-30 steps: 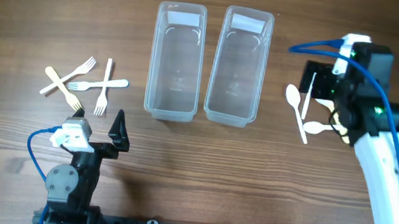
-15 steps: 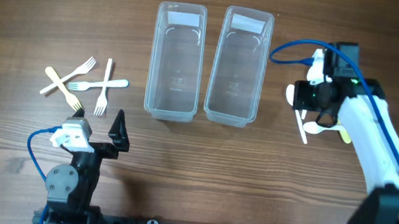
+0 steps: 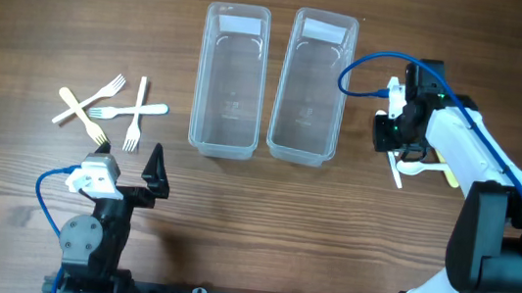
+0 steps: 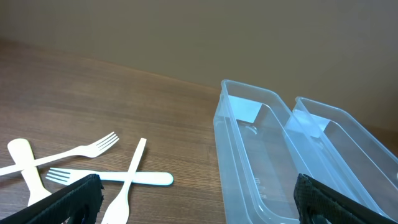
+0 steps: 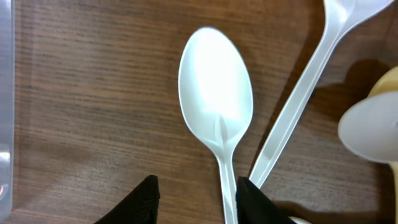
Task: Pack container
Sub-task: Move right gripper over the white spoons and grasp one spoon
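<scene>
Moving left since before, the right gripper (image 5: 198, 200) now sits low over the white spoon (image 5: 215, 93) on the worktop (image 3: 38, 200) right of the boxes (image 3: 311, 93), jaws open beside its thin handle, which looks light and slippery, so pinch there.

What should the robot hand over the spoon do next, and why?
Probably dip down and close on the white spoon. The right gripper is open with a finger on each side of the spoon's handle, not yet pinching it.
</scene>
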Robot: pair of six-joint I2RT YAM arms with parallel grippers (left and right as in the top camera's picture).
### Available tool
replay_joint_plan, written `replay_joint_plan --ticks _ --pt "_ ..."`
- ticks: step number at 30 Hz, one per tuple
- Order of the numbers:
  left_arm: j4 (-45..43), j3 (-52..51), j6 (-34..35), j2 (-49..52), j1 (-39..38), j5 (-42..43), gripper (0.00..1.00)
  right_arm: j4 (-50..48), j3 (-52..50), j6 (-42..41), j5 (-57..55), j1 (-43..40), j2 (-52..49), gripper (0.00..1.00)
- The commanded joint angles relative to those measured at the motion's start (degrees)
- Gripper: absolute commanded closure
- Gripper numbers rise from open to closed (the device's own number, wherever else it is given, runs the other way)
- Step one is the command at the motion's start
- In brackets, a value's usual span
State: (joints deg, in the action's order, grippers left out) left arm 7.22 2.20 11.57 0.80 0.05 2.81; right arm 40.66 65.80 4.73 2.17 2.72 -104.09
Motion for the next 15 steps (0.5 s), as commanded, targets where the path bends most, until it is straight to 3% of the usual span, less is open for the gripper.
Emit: replay_joint_plan --ticks 1,15 --pt "-0.2 -0.5 -1.1 -0.5 -0.3 -0.6 0.00 -0.4 1.0 3.3 0.4 -0.2 -1.4 0.61" --pt "-0.2 -0.5 -1.1 -0.5 -0.3 -0.6 0.00 -4.0 -3.4 4.3 -0.8 -2.3 -1.6 0.57"
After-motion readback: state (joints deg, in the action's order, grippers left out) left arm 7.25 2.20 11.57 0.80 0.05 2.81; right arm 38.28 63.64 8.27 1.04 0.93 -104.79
